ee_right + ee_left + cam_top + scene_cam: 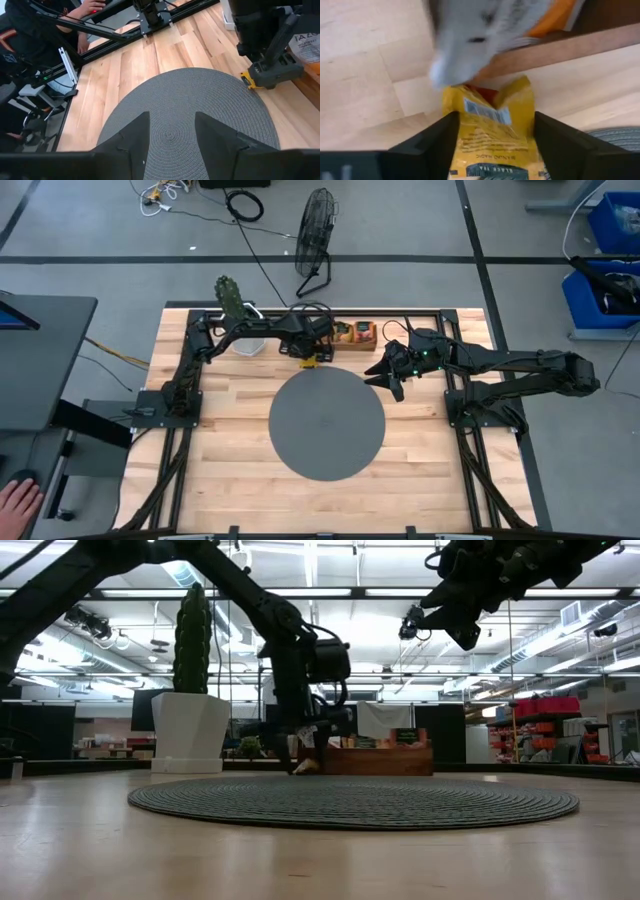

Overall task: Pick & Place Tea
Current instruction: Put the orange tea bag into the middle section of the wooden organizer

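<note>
1 yellow sachet [492, 135] is lying between the left tool's [311, 360] parted fingers at the mat's [327, 423] 12 o'clock; releasing it flat is wisest. Right tool [392, 380] is hovering apart.

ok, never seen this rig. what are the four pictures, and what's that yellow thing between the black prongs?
It is a two-armed robot at a light wooden table. One picture looks straight down from above, one looks level across the tabletop, and one comes from a camera on each wrist.

On the table lie a round grey woven mat and, at the far edge, a brown wooden tray, with a cactus in a white pot nearby.

The black prongs are the left gripper; its fingers stand on either side of a yellow paper tea sachet with a barcode, low beside the tray. Whether they pinch it is not clear.

The right gripper hangs open and empty above the mat.
</note>
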